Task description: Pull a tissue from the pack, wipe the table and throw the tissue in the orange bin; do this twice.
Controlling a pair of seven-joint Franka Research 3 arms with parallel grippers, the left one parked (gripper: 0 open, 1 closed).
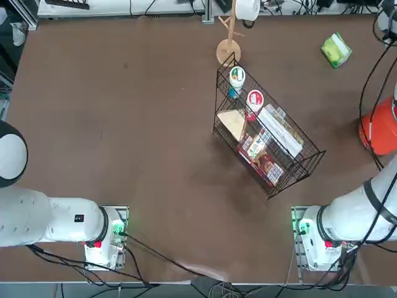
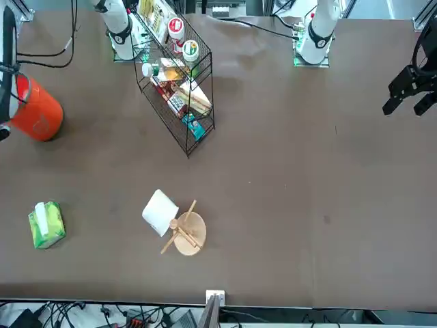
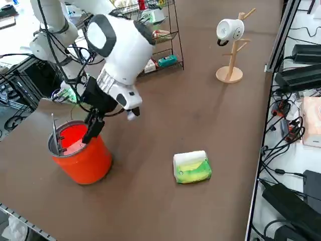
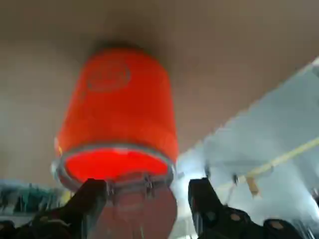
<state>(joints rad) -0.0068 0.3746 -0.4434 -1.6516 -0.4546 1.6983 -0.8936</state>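
Fingers point(image 4: 92, 195) of mine, spread with nothing between them, hang by the bin point(image 3: 89, 163); swinging off low, I could snag its raised lid. Farther out, the pack point(image 3: 192, 166) lies loose on the table point(image 3: 145, 201), so tugging tissue might drag it along.

So the right arm point(image 3: 118, 55) is bent over the worktop point(image 3: 145, 115), right gripper point(image 4: 147, 199) tilted, jaws spread wide with nothing between.
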